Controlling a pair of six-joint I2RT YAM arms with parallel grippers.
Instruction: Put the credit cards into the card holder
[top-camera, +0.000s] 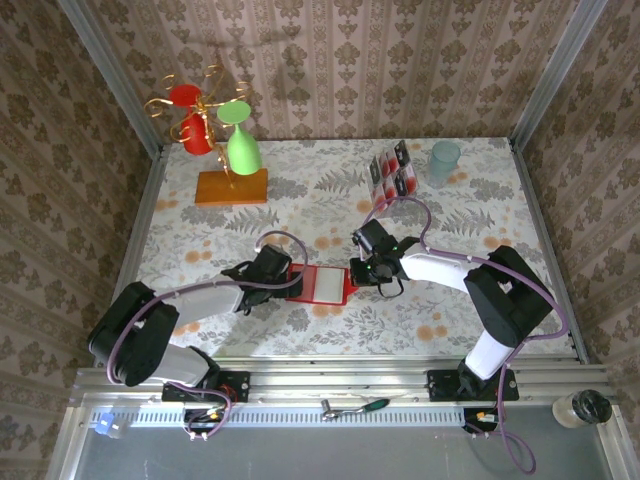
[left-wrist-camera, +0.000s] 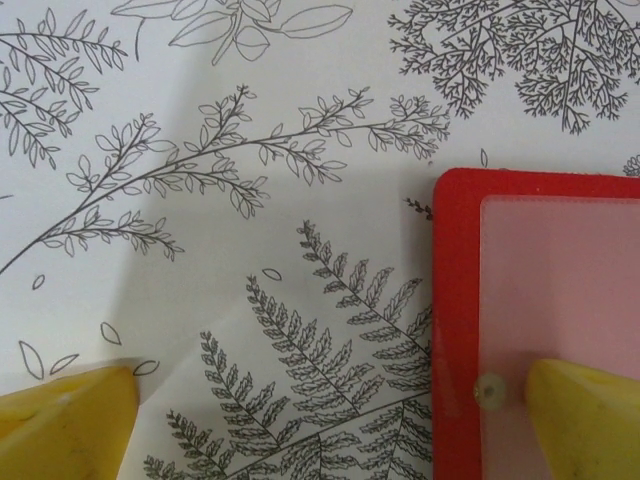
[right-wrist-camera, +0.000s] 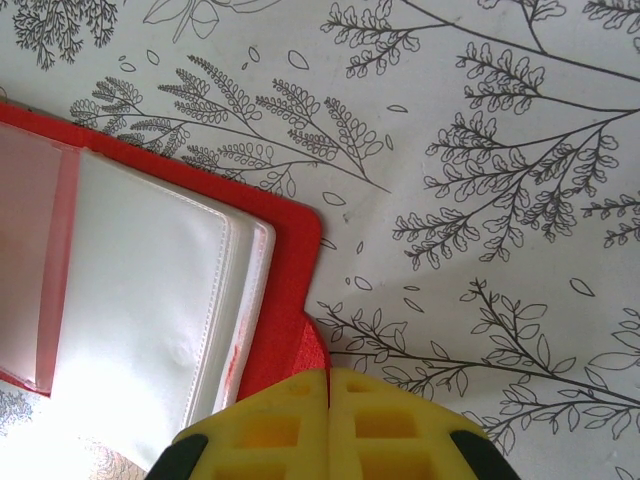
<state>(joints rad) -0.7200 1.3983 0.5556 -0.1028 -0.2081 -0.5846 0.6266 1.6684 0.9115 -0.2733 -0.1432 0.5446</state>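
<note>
The card holder (top-camera: 325, 285) lies open and flat at mid-table, a red cover with pale inner pockets. My left gripper (top-camera: 290, 280) is open at its left edge. In the left wrist view one yellow finger (left-wrist-camera: 585, 420) rests over the pale pocket of the card holder (left-wrist-camera: 455, 300) and the other (left-wrist-camera: 65, 420) is over the tablecloth. My right gripper (top-camera: 357, 272) is shut at the holder's right edge. Its joined fingertips (right-wrist-camera: 328, 385) sit over the small red tab of the card holder (right-wrist-camera: 290, 290). The credit cards (top-camera: 390, 172) stand in a clear rack at the back.
A gold stand with red and green glasses on an orange block (top-camera: 232, 187) is at the back left. A teal cup (top-camera: 444, 160) stands right of the cards. A tool (top-camera: 355, 406) and a bottle (top-camera: 583, 408) lie off the table's near edge.
</note>
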